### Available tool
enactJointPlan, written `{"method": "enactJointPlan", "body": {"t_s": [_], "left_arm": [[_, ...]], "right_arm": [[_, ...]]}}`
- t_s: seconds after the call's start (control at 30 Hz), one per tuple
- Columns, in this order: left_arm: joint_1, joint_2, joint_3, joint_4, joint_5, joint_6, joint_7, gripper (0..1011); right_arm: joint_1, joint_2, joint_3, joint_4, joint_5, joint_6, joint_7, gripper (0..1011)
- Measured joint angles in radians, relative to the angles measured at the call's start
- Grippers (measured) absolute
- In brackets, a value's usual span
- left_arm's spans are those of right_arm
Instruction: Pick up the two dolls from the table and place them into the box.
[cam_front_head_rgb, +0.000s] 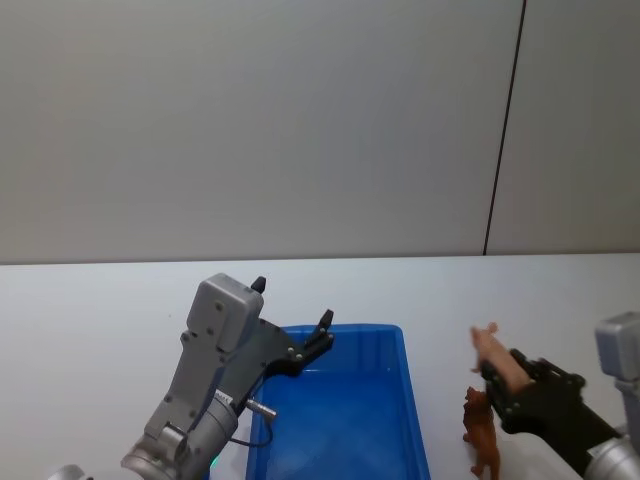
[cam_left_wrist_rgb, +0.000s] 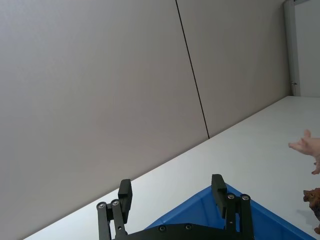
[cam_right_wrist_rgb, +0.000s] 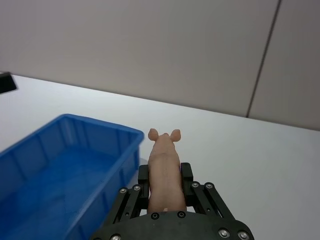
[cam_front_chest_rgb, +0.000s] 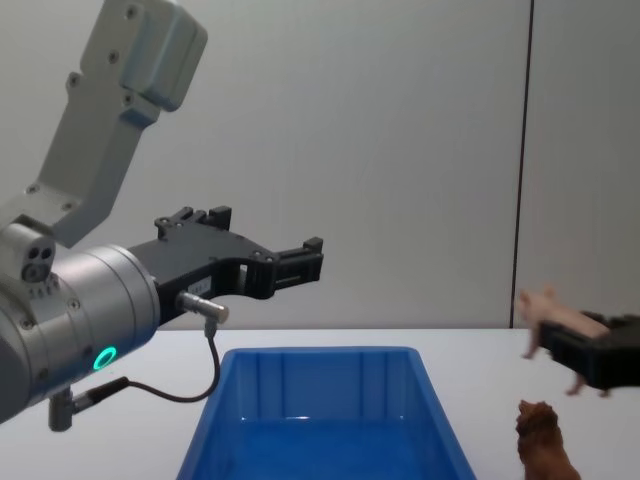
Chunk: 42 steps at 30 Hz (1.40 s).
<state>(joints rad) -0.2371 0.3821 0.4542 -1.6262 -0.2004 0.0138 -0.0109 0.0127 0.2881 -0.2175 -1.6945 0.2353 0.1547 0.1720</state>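
Observation:
My right gripper (cam_front_head_rgb: 500, 372) is shut on the pale pink doll (cam_front_head_rgb: 490, 350) and holds it in the air to the right of the box. In the right wrist view the pink doll (cam_right_wrist_rgb: 164, 167) sits between the pads, snout forward. The shaggy reddish-brown doll (cam_front_head_rgb: 482, 432) stands on the white table (cam_front_head_rgb: 100, 310) just below it, beside the right wall of the blue box (cam_front_head_rgb: 410, 400). My left gripper (cam_front_head_rgb: 292, 303) hangs open and empty above the box's far left corner. From the chest view, the pink doll (cam_front_chest_rgb: 550, 312) floats above the brown doll (cam_front_chest_rgb: 540, 448).
A grey wall with a dark vertical seam (cam_front_head_rgb: 505, 130) rises behind the table. Bare white tabletop extends left of the box and behind it. The box interior (cam_right_wrist_rgb: 55, 185) holds nothing.

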Motion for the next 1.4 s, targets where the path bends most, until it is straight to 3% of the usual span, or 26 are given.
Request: {"method": "enactJointPlan", "body": {"t_s": [0.27, 0.53, 0.9, 1.17, 1.2, 1.37, 1.4], "left_arm": [[0.0, 0.0, 0.0, 0.0, 0.0, 0.0, 0.0, 1002], [0.0, 0.0, 0.0, 0.0, 0.0, 0.0, 0.0, 1001], [0.0, 0.0, 0.0, 0.0, 0.0, 0.0, 0.0, 1002], [0.0, 0.0, 0.0, 0.0, 0.0, 0.0, 0.0, 1001], [0.0, 0.0, 0.0, 0.0, 0.0, 0.0, 0.0, 1001], [0.0, 0.0, 0.0, 0.0, 0.0, 0.0, 0.0, 1001], [0.0, 0.0, 0.0, 0.0, 0.0, 0.0, 0.0, 1001]], "right_arm": [[0.043, -0.024, -0.02, 0.024, -0.01, -0.007, 0.099, 361], [0.113, -0.075, -0.057, 0.095, -0.031, -0.004, 0.221, 361], [0.182, -0.131, -0.096, 0.19, -0.055, 0.014, 0.298, 373], [0.21, -0.154, -0.114, 0.231, -0.065, 0.033, 0.315, 613], [0.21, -0.154, -0.114, 0.232, -0.065, 0.034, 0.314, 674], [0.206, -0.153, -0.116, 0.226, -0.064, 0.039, 0.3, 768], [0.202, -0.152, -0.116, 0.22, -0.063, 0.04, 0.291, 824]]}}
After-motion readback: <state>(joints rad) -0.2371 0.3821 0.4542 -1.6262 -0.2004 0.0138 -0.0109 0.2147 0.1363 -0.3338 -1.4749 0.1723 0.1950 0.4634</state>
